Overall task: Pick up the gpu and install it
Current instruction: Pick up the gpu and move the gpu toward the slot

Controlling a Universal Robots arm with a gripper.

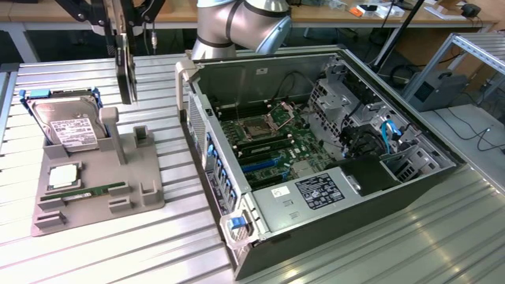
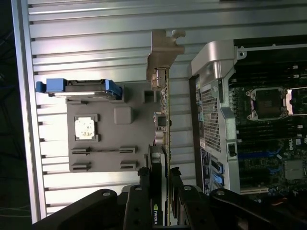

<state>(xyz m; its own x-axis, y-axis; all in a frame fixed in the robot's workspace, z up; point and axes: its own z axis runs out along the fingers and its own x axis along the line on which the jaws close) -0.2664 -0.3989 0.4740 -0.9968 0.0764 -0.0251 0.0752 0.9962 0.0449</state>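
Note:
The gpu point(image 1: 126, 68) hangs on edge, a thin black card lifted above the grey fixture point(image 1: 103, 195) at the exterior view's left. My gripper point(image 1: 123, 26) is shut on its upper end. In the wrist view the gpu point(image 2: 164, 110) runs edge-on away from my gripper point(image 2: 159, 179), with a black finger on each side of it. Its silver bracket point(image 2: 163, 48) is at the far end. The open computer case point(image 1: 197, 83) lies to the exterior view's right, its motherboard with blue slots point(image 1: 261, 165) exposed. In the wrist view the case wall point(image 2: 213, 57) is beside the card.
The grey fixture holds a silver hard drive point(image 1: 67, 124) with a white label, a processor chip point(image 1: 63, 176) and a green memory stick point(image 1: 91, 192). The arm's base point(image 1: 236, 23) stands behind the case. The table top point(image 1: 142, 248) is ribbed metal.

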